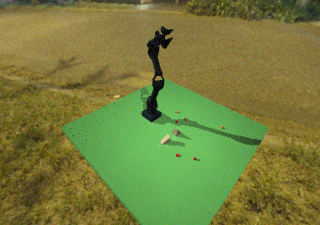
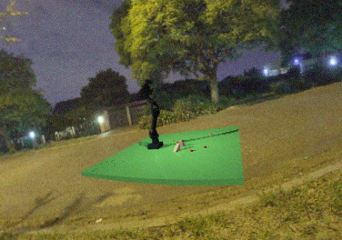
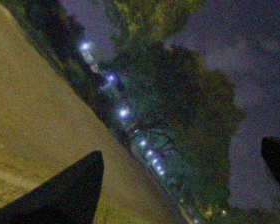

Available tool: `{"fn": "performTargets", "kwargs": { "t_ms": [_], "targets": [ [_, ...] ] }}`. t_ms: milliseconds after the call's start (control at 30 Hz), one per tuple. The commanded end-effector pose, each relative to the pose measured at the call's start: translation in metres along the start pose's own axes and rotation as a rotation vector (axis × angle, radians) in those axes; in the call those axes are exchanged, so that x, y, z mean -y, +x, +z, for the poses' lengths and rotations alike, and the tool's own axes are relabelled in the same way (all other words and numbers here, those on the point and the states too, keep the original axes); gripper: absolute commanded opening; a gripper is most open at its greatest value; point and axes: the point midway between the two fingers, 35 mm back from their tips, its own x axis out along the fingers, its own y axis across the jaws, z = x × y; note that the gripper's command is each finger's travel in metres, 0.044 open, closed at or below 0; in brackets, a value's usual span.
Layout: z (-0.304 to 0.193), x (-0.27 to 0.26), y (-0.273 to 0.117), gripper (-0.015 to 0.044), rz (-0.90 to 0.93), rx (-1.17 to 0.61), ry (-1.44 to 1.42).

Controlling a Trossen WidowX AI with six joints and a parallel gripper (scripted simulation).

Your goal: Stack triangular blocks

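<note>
A pale pinkish block with a slanting outline is on the green table, in front of the arm's base. A smaller-looking grey-brown block is just beyond it, with a narrow gap between them in the top view; in the exterior view they overlap. Which faces are sloped is too small to tell. My gripper is open and empty, high above the table and far from both blocks. The wrist view shows only trees, lights, sky and ground between the fingers.
The arm's base stands behind the blocks. Small red pieces lie in front of the blocks, and reddish ones lie behind. Orange pieces lie farther back and right.
</note>
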Motion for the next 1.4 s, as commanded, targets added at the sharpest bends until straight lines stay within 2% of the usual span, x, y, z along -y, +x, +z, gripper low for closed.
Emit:
{"fn": "performTargets", "kwargs": {
  "t_ms": [0,33,333,633,1000,1367],
  "targets": [
    [0.0,-0.001,0.0,0.0426,-0.002,-0.002,0.001],
    [0.002,-0.003,0.002,0.044,-0.008,-0.008,0.003],
    [0.008,-0.049,0.042,0.044,-0.08,-0.108,0.041],
    [-0.032,-0.107,0.1,0.044,-0.088,-0.249,0.114],
    [-0.143,-0.163,0.154,0.044,-0.099,-0.518,0.296],
    [-0.287,-0.193,0.158,0.044,-0.203,-0.852,0.541]
  ]
}}
